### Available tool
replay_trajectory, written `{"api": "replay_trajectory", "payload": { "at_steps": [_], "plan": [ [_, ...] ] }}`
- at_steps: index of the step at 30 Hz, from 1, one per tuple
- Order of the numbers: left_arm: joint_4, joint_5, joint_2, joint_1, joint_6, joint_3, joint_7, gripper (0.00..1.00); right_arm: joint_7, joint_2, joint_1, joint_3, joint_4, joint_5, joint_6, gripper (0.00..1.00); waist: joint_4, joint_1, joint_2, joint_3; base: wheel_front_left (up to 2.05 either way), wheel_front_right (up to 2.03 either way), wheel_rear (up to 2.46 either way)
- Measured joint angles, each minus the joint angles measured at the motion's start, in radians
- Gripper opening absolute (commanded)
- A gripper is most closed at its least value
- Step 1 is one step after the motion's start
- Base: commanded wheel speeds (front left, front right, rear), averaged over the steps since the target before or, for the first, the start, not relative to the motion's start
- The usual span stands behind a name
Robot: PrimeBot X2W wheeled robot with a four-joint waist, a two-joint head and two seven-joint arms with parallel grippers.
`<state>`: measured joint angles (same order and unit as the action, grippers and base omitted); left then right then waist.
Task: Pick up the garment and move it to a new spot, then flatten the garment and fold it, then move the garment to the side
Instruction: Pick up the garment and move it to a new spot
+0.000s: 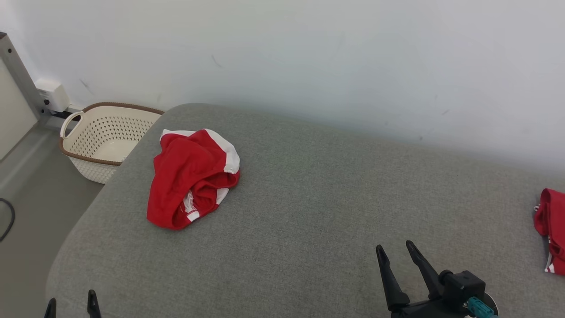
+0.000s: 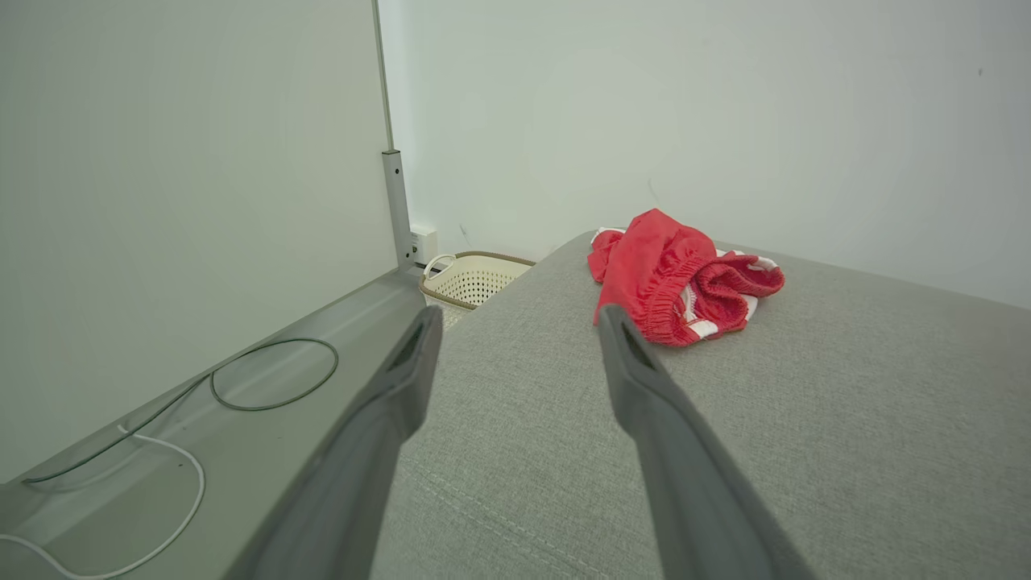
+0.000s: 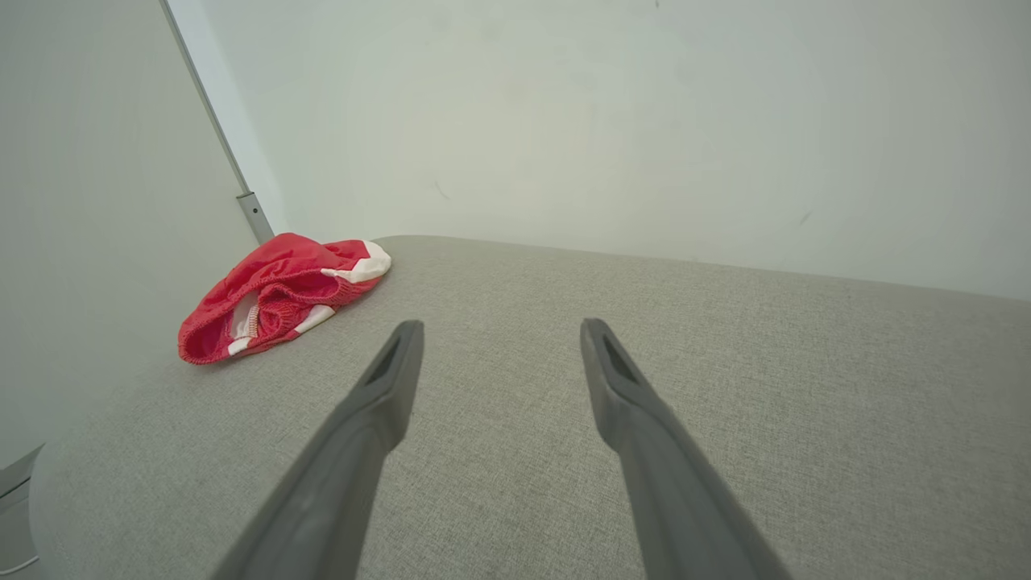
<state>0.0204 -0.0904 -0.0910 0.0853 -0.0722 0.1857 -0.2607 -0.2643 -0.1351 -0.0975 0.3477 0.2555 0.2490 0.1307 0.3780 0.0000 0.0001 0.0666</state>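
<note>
The garment [image 1: 190,178] is a red pair of shorts with white trim, crumpled in a heap on the far left part of the grey cushioned surface [image 1: 309,212]. It also appears ahead of the left fingers as the garment [image 2: 681,278], and far to the left as the garment [image 3: 278,294]. My left gripper [image 1: 72,306] sits at the bottom left by the surface's near corner, open and empty, well short of the garment. My right gripper [image 1: 395,251] hovers over the near right part of the surface, open with nothing between its fingers.
A cream perforated basket [image 1: 99,139] with a brown rim stands on the floor beyond the surface's left end. Another red cloth [image 1: 551,227] lies at the right edge. A white wall runs behind. Cables [image 2: 242,379] lie on the floor at left.
</note>
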Motion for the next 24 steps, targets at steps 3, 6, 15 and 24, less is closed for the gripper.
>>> {"api": "replay_trajectory", "payload": {
  "at_steps": [3,6,15,24],
  "plan": [
    [0.0,0.0,-0.001,0.002,0.0,-0.002,0.0,1.0,0.0,0.001,-0.001,0.002,0.0,0.001,0.0,1.0,0.006,0.0,0.0,-0.001,0.0,0.0,0.0],
    [0.0,-0.004,-0.002,0.002,-0.002,-0.003,0.0,1.0,0.0,0.001,-0.001,0.007,0.0,0.002,0.0,1.0,0.006,0.0,0.0,-0.002,0.0,0.0,0.0],
    [-0.001,-0.026,-0.011,-0.029,0.016,-0.013,0.0,1.0,0.0,0.0,-0.012,0.019,-0.005,0.006,0.0,1.0,-0.019,0.0,0.0,-0.008,0.0,0.0,0.0],
    [0.031,-0.041,-0.06,-0.183,0.063,-0.043,0.008,1.0,0.0,-0.003,-0.021,0.038,-0.012,0.006,0.0,1.0,-0.057,0.0,0.0,-0.024,0.0,0.0,0.0]
  ]
}}
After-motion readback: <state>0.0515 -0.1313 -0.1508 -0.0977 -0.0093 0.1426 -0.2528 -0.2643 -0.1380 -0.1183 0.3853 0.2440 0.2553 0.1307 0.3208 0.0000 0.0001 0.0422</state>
